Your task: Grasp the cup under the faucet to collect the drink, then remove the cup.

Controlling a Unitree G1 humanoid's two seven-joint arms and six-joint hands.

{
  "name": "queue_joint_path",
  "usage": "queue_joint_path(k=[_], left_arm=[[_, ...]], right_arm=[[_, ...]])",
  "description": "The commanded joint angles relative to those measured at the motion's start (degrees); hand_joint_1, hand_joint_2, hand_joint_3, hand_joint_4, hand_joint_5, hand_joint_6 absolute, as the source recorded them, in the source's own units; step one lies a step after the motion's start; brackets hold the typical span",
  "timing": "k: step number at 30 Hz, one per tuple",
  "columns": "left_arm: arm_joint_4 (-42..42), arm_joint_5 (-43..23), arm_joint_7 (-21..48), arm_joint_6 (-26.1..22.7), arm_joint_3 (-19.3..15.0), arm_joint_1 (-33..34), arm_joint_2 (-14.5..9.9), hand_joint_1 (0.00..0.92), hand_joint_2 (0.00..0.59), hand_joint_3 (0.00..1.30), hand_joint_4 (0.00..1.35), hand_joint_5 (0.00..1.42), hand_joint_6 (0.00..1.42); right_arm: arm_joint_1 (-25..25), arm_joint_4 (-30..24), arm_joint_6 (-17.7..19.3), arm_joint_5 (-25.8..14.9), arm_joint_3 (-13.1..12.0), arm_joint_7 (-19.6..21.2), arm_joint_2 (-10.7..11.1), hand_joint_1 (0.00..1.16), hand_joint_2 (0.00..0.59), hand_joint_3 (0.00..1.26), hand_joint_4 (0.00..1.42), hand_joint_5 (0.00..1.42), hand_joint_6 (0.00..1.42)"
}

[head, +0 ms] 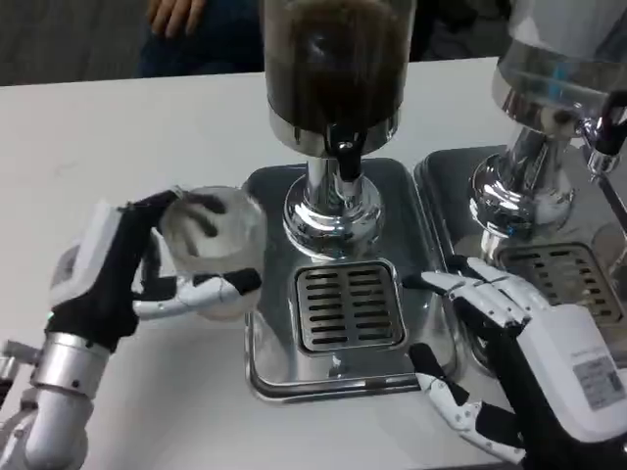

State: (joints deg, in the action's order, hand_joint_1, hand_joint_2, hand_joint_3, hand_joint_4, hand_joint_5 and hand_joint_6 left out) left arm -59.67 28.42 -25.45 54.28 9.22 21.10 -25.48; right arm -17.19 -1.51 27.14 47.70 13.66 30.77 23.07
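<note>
While held, one cup

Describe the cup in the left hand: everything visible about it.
The cup is clear and looks like plastic, see-through enough that dark fingers show through its wall. It appears empty, though blur makes that uncertain. The left hand grips it, fingers wrapped around its side, holding it roughly upright. It is at the left edge of the steel drip tray, left of the dark drink dispenser's faucet, not beneath the spout.

The cup sits left of the faucet.
</note>
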Motion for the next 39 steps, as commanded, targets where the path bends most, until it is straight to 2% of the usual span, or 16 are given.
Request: queue_joint_path(k=[1, 8, 15, 21, 23, 25, 27, 33, 35, 37, 39], left_arm=[[-1.1, 3.04, 0.03, -1.5, 3.16, 4.49, 1.95, 0.628, 0.0, 0.71, 0.76, 1.0, 1.28], [-4.0, 5.45, 1.35, -4.3, 7.46, 9.1, 4.68, 0.614, 0.0, 0.69, 0.76, 0.99, 1.27], [-5.67, 7.33, 4.28, -6.29, 11.38, 12.13, 5.51, 0.591, 0.0, 0.62, 0.66, 0.93, 1.2], [-6.38, 7.14, 5.56, -6.73, 13.23, 13.33, 5.01, 0.426, 0.029, 0.53, 0.54, 0.85, 1.13], [-6.39, 6.72, 6.03, -6.48, 13.17, 13.34, 4.48, 0.355, 0.035, 0.51, 0.46, 0.75, 1.02], [-6.46, 6.45, 6.69, -6.48, 13.02, 13.34, 3.86, 0.313, 0.03, 0.46, 0.33, 0.59, 0.76], [-6.39, 6.56, 7.53, -6.63, 13.08, 13.25, 2.94, 0.289, 0.021, 0.43, 0.25, 0.47, 0.51], [-5.56, 6.43, 7.9, -6.37, 12.82, 12.41, 0.78, 0.247, 0.007, 0.35, 0.13, 0.37, 0.32], [-5.04, 5.95, 8.5, -5.55, 12.59, 11.98, -0.02, 0.17, 0.0, 0.2, 0.04, 0.3, 0.23], [-4.95, 4.98, 10.35, -4.79, 12.27, 11.81, -0.48, 0.118, 0.005, 0.06, 0.0, 0.22, 0.16], [-5.13, 3.42, 14.0, -3.35, 11.79, 11.84, -1.2, 0.101, 0.014, 0.0, 0.0, 0.14, 0.05]], right_arm=[[-0.6, -1.37, 0.35, -1.02, -1.11, 0.35, -0.39, 0.42, 0.461, 0.33, 0.33, 0.19, 0.25], [-2.96, -4.16, -0.27, -0.76, -2.44, 0.51, -1.43, 0.42, 0.461, 0.33, 0.33, 0.19, 0.25], [-3.67, -5.44, -0.99, 0.79, -2.54, 0.77, -2.65, 0.42, 0.461, 0.34, 0.33, 0.2, 0.25], [-4.15, -5.27, -1.24, 1.63, -1.97, 1.81, -4.03, 0.42, 0.455, 0.34, 0.34, 0.21, 0.25], [-3.96, -4.92, -1.27, 1.8, -1.91, 2.0, -4.42, 0.42, 0.454, 0.34, 0.34, 0.21, 0.25], [-3.62, -4.49, -1.26, 1.88, -1.8, 2.19, -4.76, 0.41, 0.453, 0.34, 0.34, 0.21, 0.26], [-3.36, -4.08, -1.08, 1.79, -1.71, 2.38, -4.91, 0.41, 0.453, 0.34, 0.34, 0.21, 0.27], [-2.27, -2.93, -0.73, 1.48, -1.38, 2.44, -4.99, 0.4, 0.46, 0.34, 0.34, 0.22, 0.28], [-1.86, -2.51, -0.65, 1.52, -1.11, 2.56, -5.18, 0.4, 0.458, 0.34, 0.34, 0.22, 0.28], [-1.61, -2.23, -0.62, 1.58, -0.82, 2.65, -5.31, 0.4, 0.456, 0.34, 0.34, 0.22, 0.28], [-1.47, -2.03, -0.59, 1.74, -0.54, 2.76, -5.38, 0.4, 0.455, 0.34, 0.34, 0.22, 0.28]])
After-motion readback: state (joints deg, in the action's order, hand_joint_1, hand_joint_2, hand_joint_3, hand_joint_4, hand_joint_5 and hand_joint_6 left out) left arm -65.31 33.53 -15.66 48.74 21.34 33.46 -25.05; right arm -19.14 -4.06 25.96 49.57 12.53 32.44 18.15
